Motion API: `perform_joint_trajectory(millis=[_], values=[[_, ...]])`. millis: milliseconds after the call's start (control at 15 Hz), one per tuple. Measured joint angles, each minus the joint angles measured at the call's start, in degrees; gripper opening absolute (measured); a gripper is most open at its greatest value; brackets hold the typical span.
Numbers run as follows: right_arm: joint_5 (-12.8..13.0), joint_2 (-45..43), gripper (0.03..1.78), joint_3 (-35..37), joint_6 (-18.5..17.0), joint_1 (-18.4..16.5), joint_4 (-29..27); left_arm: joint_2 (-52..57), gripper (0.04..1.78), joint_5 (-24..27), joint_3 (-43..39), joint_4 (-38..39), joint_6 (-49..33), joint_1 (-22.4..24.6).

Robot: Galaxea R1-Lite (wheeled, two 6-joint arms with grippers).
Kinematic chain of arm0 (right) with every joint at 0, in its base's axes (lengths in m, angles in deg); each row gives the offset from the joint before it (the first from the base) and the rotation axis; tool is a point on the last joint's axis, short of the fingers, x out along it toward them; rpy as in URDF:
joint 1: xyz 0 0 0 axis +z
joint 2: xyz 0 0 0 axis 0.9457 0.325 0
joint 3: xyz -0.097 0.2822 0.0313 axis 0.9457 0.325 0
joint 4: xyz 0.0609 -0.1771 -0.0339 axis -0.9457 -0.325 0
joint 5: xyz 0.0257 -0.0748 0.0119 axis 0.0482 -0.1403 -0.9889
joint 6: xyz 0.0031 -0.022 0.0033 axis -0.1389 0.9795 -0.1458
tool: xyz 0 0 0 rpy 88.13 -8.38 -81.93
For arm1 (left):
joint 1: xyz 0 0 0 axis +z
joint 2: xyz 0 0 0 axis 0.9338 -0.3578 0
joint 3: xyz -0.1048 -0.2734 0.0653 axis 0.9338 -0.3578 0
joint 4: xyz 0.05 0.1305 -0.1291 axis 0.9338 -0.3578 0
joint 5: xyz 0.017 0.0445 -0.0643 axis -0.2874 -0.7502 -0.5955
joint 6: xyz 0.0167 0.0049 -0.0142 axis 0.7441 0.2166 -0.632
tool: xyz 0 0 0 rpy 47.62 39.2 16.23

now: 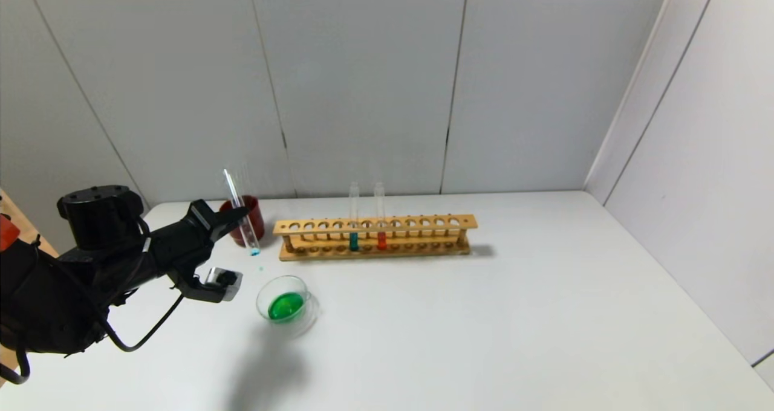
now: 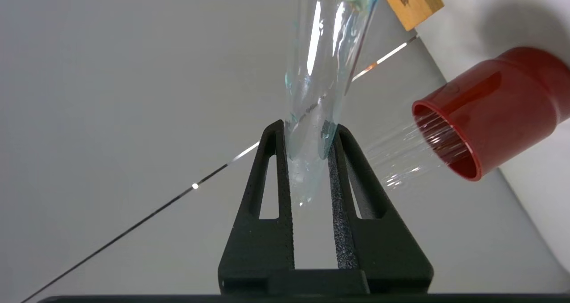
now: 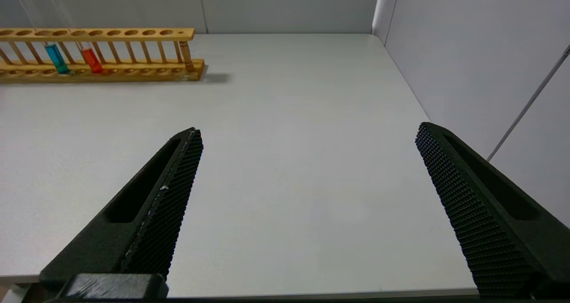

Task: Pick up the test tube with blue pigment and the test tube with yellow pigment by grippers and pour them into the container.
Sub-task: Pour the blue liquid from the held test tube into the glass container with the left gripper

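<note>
Test tube (image 1: 240,211) nearly empty, pinched by left gripper (image 2: 309,136) | right gripper (image 3: 307,147) wide apart, holding nothing

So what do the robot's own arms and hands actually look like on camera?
The left arm is matte black with a round capped joint, a looping black cable and a small white-grey box beneath the left hand. Both hands are black two-fingered claws with tapering, slotted fingers and grid-textured inner pads, clearest on the right hand.

Container (image 1: 284,305) before rack (image 1: 375,237) (toward its left end); cup (image 1: 249,219) left of rack.
</note>
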Motion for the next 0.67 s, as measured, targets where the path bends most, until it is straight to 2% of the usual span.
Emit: perform_joint_trajectory(millis=[667], values=[[0.0,0.0,1.75,0.0,0.0,0.0,0.0,0.5,0.30,0.0,0.3,0.5,2.2,0.0]])
